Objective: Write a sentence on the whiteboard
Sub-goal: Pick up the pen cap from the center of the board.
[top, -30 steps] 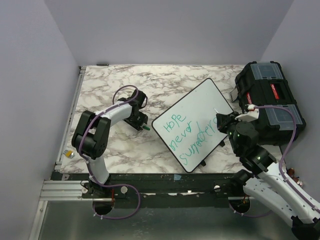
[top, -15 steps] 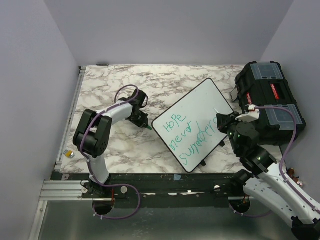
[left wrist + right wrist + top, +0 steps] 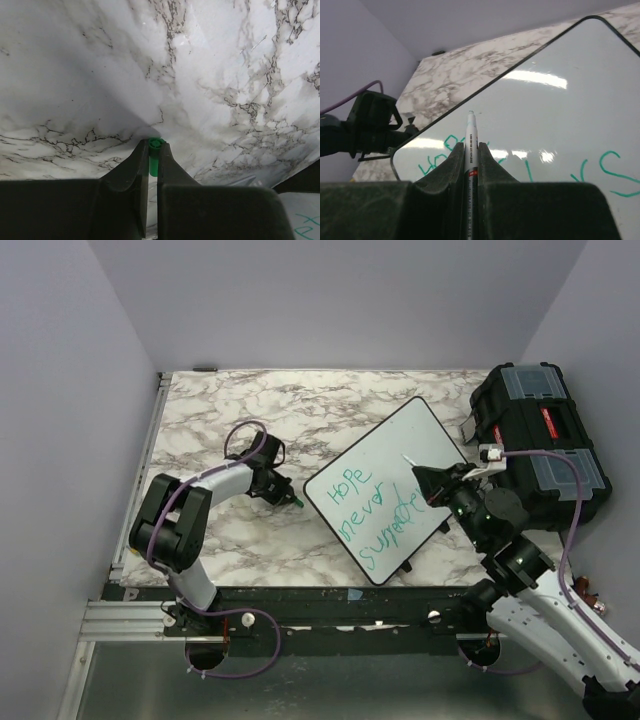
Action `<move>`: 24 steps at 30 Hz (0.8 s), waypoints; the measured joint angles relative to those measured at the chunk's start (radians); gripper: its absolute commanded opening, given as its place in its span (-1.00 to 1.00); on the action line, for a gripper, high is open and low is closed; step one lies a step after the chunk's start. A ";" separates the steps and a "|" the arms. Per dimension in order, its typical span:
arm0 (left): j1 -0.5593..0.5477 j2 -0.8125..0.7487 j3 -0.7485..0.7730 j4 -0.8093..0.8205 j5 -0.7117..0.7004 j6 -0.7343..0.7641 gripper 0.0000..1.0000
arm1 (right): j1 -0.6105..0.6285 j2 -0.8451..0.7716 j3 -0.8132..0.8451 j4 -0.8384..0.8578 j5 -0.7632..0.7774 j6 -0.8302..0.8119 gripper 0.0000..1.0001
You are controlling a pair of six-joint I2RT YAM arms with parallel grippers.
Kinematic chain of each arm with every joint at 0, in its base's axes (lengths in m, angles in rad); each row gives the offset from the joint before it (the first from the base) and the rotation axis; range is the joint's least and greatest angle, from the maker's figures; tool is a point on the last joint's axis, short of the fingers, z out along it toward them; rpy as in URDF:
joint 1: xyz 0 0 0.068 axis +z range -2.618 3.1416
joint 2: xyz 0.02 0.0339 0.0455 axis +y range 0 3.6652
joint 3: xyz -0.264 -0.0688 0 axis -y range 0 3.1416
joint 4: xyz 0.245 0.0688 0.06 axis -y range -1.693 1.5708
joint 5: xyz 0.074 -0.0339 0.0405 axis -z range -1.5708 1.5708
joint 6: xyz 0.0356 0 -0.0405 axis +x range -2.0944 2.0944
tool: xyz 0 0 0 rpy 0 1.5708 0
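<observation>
The sentence [image 3: 375, 515] fills the near half of the whiteboard [image 3: 405, 440], under and ahead of the right end effector [image 3: 471, 150]. The whiteboard is propped at an angle on the counter [image 3: 210, 410]. The right end effector is clamped on a white marker [image 3: 471, 131]; whether its tip touches the board cannot be told. Left of the board, the left end effector [image 3: 153, 148] is clamped on a green cap [image 3: 155, 144].

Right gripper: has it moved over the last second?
Yes. The right gripper, shut on the marker, has shifted left, farther onto the whiteboard, away from the black toolbox.
</observation>
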 measured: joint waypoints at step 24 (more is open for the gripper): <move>0.129 -0.504 -0.352 0.202 0.002 0.056 -1.00 | 0.053 0.333 0.057 0.347 -0.574 -0.027 -0.99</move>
